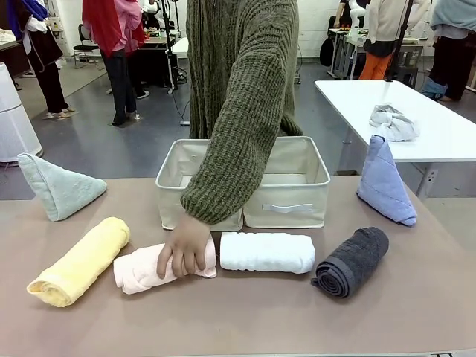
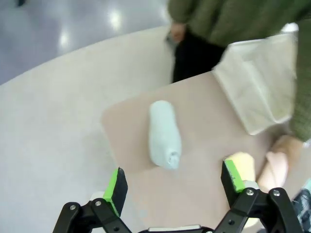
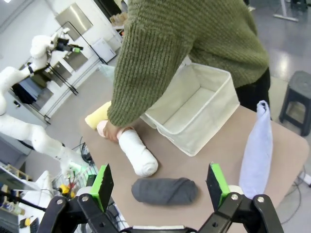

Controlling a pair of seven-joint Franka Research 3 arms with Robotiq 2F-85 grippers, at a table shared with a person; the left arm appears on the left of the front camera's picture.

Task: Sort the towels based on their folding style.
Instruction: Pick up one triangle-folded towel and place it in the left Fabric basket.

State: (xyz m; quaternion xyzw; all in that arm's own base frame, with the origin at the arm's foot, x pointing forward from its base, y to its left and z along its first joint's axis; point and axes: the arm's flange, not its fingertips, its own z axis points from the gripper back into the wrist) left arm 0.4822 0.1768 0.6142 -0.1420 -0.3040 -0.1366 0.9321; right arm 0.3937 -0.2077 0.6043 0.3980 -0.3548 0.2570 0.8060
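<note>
Several towels lie on the brown table. Across the front run a yellow roll, a pink roll under the person's hand, a white roll and a dark grey roll. A pale teal cone stands at far left, a periwinkle-blue cone at far right. My left gripper hangs open high above the teal cone. My right gripper is open above the grey roll, with the white roll and blue cone beyond.
Two beige fabric bins stand side by side behind the rolls, in front of the person in a green knit sweater. A crumpled grey-white cloth lies on a white table at back right. Bare table runs along the front edge.
</note>
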